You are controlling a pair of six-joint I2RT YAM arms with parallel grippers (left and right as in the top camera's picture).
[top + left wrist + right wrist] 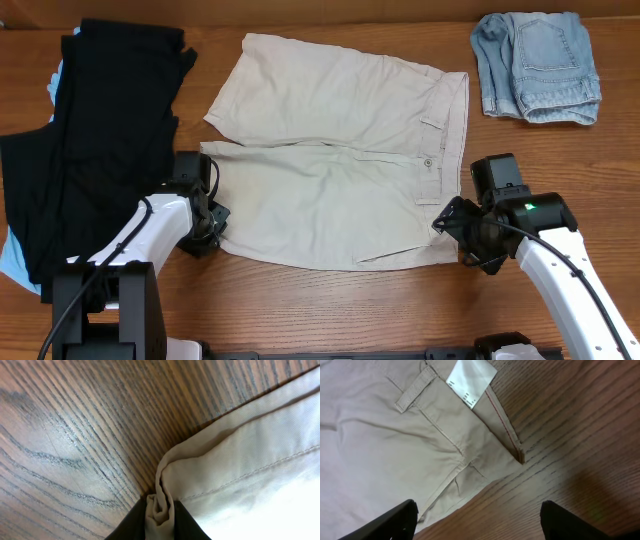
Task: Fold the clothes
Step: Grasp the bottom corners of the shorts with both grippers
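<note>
Pale beige khaki shorts [335,165] lie spread flat in the middle of the table, waistband with button to the right. My left gripper [212,228] is shut on the hem corner of the near leg, the fabric bunched between its fingers [160,512]. My right gripper [447,222] is open, hovering over the near waistband corner [512,455], with a belt loop and white tag [471,379] in view. Black garments [95,130] lie at the left. Faded blue denim shorts [538,65] lie folded at the far right.
Light blue fabric [14,262] peeks from under the black garments at the left edge. Bare wood table [340,310] runs along the front, between the two arms.
</note>
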